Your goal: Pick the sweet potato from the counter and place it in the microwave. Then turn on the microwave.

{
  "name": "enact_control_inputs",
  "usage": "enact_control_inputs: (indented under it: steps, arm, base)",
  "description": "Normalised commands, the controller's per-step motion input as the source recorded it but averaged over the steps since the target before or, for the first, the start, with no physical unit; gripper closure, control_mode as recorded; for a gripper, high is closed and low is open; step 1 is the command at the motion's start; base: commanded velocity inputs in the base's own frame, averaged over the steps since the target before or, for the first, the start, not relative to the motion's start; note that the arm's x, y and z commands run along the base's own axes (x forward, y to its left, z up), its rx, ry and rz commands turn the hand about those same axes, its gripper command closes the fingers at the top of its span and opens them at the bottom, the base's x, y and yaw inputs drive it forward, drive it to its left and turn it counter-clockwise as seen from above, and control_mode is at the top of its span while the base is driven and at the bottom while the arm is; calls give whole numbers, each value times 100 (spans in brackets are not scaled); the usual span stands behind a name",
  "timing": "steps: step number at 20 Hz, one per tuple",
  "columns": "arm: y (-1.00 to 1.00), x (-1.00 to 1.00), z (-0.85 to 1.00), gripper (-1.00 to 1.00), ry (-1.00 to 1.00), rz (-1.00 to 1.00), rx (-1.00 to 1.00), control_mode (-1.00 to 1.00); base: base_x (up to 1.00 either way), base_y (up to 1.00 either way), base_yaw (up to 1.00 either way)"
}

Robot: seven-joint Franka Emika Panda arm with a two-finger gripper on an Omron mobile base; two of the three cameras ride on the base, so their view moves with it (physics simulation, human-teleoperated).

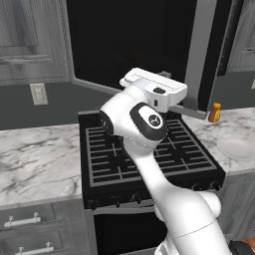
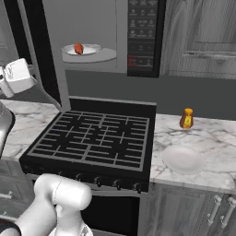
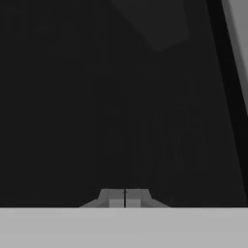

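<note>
The sweet potato (image 2: 79, 48), a small orange-red tuber, lies on the white round plate (image 2: 92, 50) inside the microwave (image 2: 90, 27). Its dark button panel (image 2: 143, 37) is to the right of the cavity. The microwave door (image 1: 129, 45) stands open, swung out to the left, with a grey frame (image 2: 42, 60). My white hand (image 1: 154, 88) is on the outer side of that door (image 3: 121, 97), facing its black glass. My gripper (image 3: 125, 198) is shut and holds nothing. Whether the fingertips touch the glass cannot be told.
Below the microwave is a black grated stovetop (image 2: 94, 136). The marble counter (image 2: 207, 138) to its right carries an orange bottle and a white plate (image 2: 183, 159). More counter (image 1: 35, 154) lies left of the stove, over grey drawers (image 1: 30, 224).
</note>
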Motion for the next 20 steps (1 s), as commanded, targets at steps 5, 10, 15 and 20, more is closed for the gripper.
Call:
enact_control_inputs:
  steps: [5, 10, 15, 20]
  arm:
    - [-20, 33, 31, 100, 4, 5, -1, -100]
    - [-19, 25, 18, 100, 12, 5, 0, -100]
    - [-17, 18, 18, 100, 14, 5, 0, -100]
    - [-17, 22, 17, 100, 13, 5, 0, -100]
  base:
    - [0, 0, 0]
    - [0, 0, 0]
    - [0, 0, 0]
    - [0, 0, 0]
